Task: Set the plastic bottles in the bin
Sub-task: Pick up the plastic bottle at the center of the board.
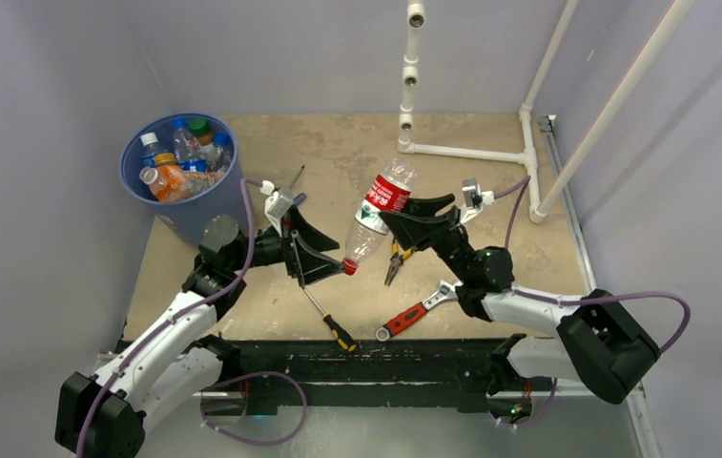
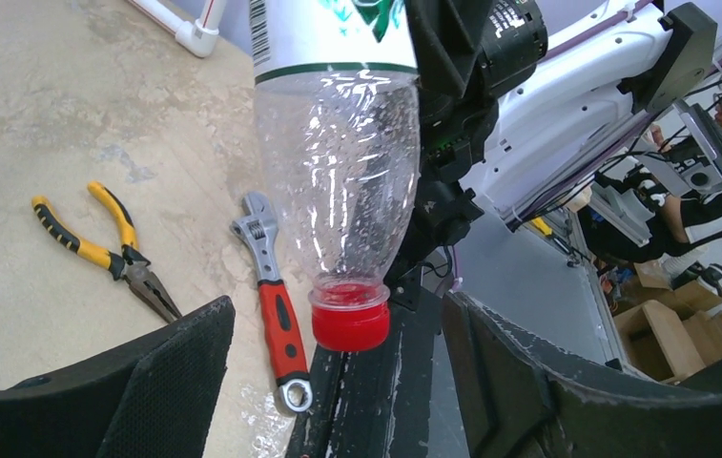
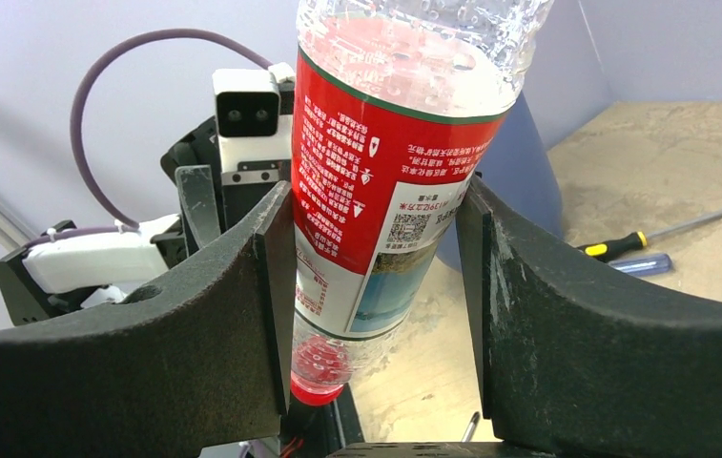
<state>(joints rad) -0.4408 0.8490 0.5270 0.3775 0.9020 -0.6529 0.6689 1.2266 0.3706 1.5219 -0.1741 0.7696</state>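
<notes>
One red-label bottle [image 1: 382,202], Chinese print, QR code [image 3: 406,227], clamped in right jaws; left jaws open around its cap [image 2: 349,322]; roughly five bottles [image 1: 168,179] in bin [image 1: 196,218].

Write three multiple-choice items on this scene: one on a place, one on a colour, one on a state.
1. Where does the bin stand on the table?
A. Far left corner
B. Far right corner
C. Between the arm bases

2. What colour is the cap of the raised bottle?
A. Green
B. Red
C. White

3. What is the right gripper doing?
A. Hanging open over a wrench
B. Jaws closed on nothing
C. Jaws closed on the bottle

Answers:
1 A: the top view shows it at the far left.
2 B: the left wrist view shows a red cap.
3 C: in the right wrist view both jaws press the bottle's sides.
</notes>
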